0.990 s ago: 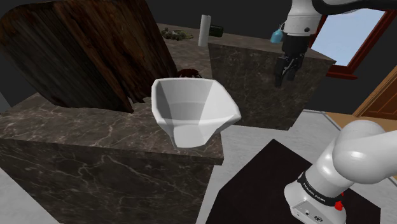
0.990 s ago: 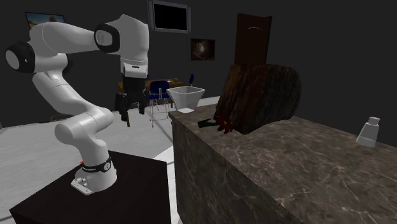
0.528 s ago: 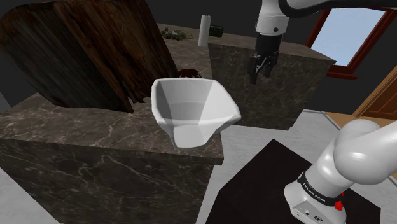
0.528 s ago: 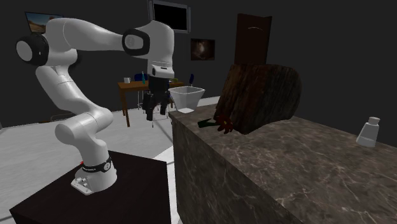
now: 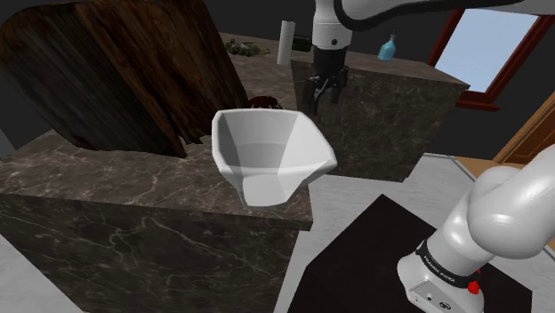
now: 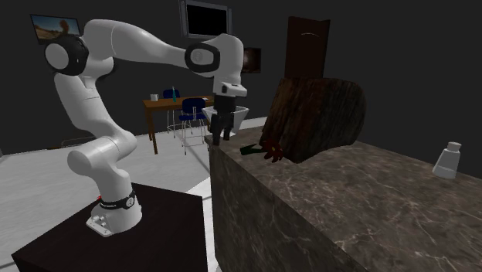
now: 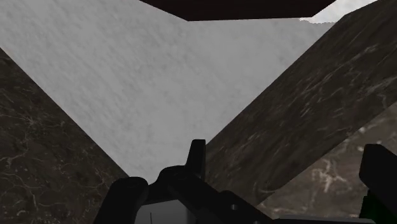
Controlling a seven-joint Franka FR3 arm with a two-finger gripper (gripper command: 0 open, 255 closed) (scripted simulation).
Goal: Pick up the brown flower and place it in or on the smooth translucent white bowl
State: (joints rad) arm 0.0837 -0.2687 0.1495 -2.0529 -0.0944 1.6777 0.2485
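**Spread end effector closing on a flower wedged behind the bowl**

Nearest the shoulder camera, the dark stand (image 5: 356,258) carries the white arm (image 5: 498,213), which reaches up and across to the shoulder view's left. Next comes the marbled table (image 5: 107,191). At its edge the white bowl (image 5: 267,151) sits upright and wide-mouthed, with nothing in it as far as its inside shows. Just behind the bowl's far rim lies the brown flower (image 5: 264,103), on the table and close against the foot of a big dark wooden mass (image 5: 116,62). Hemmed in like that, it looks reachable cleanly only from above.

The end effector (image 5: 322,92) hangs pointing down, higher than the flower and to the shoulder view's right of it. It is over the gap between this table and the farther table (image 5: 382,107), its fingers spread with nothing between them. From that I judge the reach is under way and the grasp not yet begun. The bowl's rim seems the likeliest thing to get bumped on the way in.

Farthest off, a white cylinder (image 5: 286,43) and a blue bottle (image 5: 388,46) stand on the farther table, near a window (image 5: 494,53)
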